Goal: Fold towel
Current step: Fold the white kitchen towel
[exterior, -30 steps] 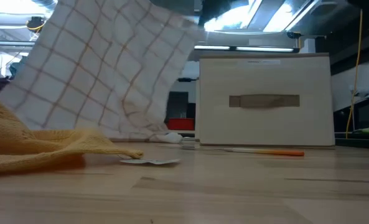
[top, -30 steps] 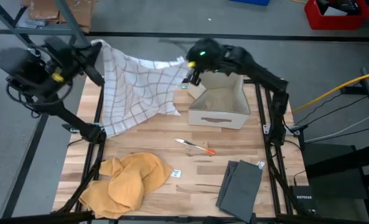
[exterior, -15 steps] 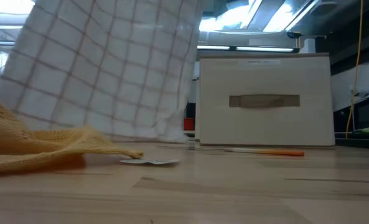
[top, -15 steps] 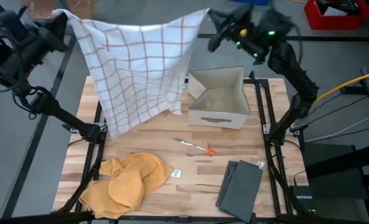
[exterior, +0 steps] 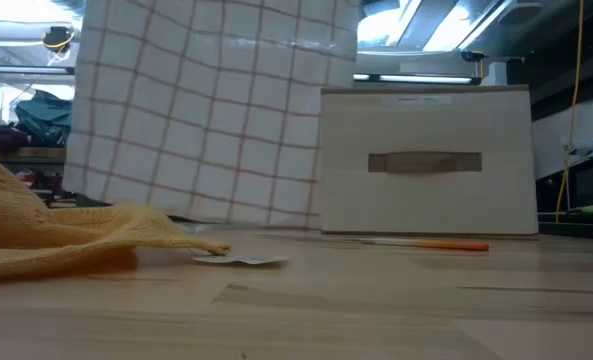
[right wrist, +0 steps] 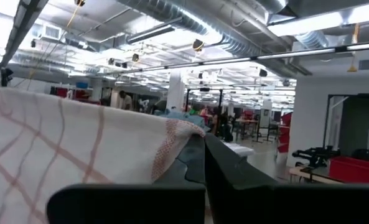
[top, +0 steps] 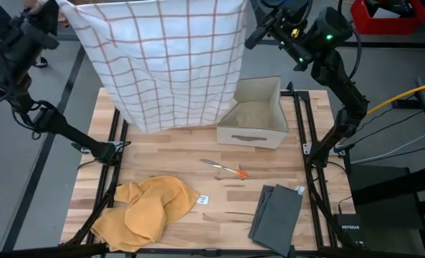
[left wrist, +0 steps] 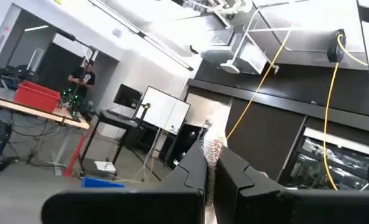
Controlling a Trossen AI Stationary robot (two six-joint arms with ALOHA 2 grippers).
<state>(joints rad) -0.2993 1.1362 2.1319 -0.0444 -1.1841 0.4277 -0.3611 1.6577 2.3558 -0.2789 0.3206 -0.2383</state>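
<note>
With each gripper, left gripper (left wrist: 210, 163) and right gripper (right wrist: 200, 155), clamped on a top corner, the checked towel (top: 170, 61) should be kept taut and level while lowered onto the desk (top: 269, 172) near its far left corner.

Top edge of white towel with red-brown check lines (top: 170, 61) runs off high view's upper edge, so its held corners don't show there. Same in low view (exterior: 211, 110): towel cut off at top, both grippers out of pic. Towel hides back-left part of light wooden table (top: 269, 168) and, in low view, hangs partly behind beige cardboard box w/ slot handle (exterior: 426, 160).
</note>
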